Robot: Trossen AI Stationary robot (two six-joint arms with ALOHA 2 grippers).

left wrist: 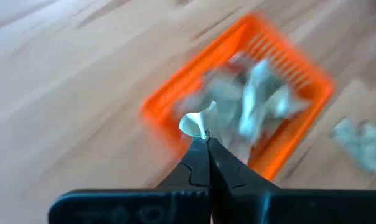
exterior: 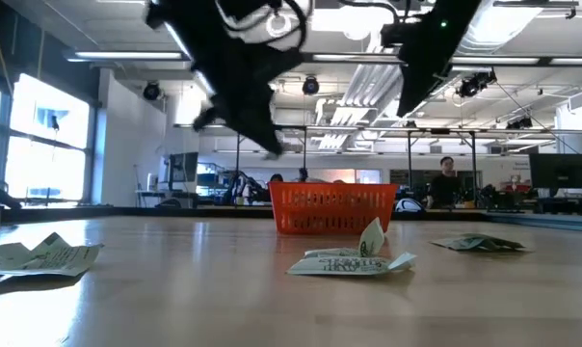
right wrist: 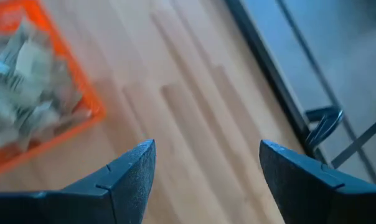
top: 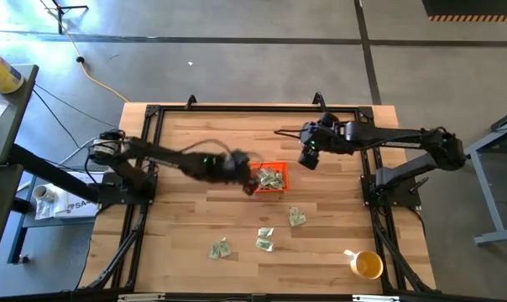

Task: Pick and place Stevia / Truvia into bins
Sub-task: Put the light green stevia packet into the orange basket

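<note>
1. There is one orange bin point(top: 273, 178) on the wooden table point(top: 195, 218), near the middle, with several Stevia packets point(top: 270, 179) piled inside; their exact number cannot be told.
2. Three loose packets lie on the table outside the bin, toward the near edge: one point(top: 297, 217) closest to the bin, one in the middle, one point(top: 219, 249) farther left.
3. One yellow cup point(top: 368, 265) stands at the table's near right corner.
4. The left gripper point(top: 248, 186) hangs at the bin's left edge, above the table. Only the left wrist view shows its fingertips point(left wrist: 203, 148) pressed together, pinching a pale packet point(left wrist: 197, 121) by its corner over the bin's near wall.
5. The right gripper point(top: 309, 158) hovers beyond the bin's far right corner, fingers spread wide and holding nothing, as the right wrist view shows.
6. The low view alone shows a person point(exterior: 447, 181) standing in the room behind the table.
</note>
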